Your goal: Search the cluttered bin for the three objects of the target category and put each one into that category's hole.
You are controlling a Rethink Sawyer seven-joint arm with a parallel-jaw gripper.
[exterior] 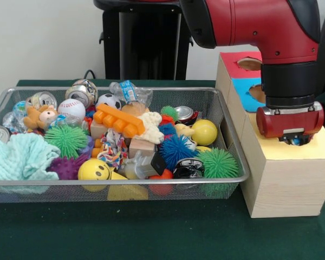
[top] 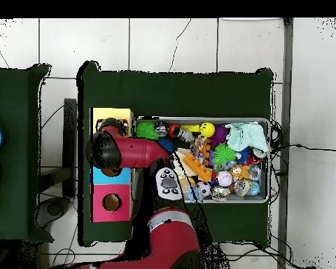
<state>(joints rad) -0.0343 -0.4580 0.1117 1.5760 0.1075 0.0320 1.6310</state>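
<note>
- Gripper low over yellow section of wooden sorting box, right of wire bin in front view.
- Fingers mostly hidden under red wrist housing; something small, bluish and dark visible at the tips, identity unclear. Opening and hold: cannot tell.
- Blue section and red section behind yellow, each with a hole.
- Overhead: arm across the box, covering most of blue section; red section's hole uncovered.
- Bin crammed: green spiky ball, blue spiky ball, yellow ball, smiley ball, orange block, baseball, soccer ball, cans, light cloth.
- Target category not identifiable.
</note>
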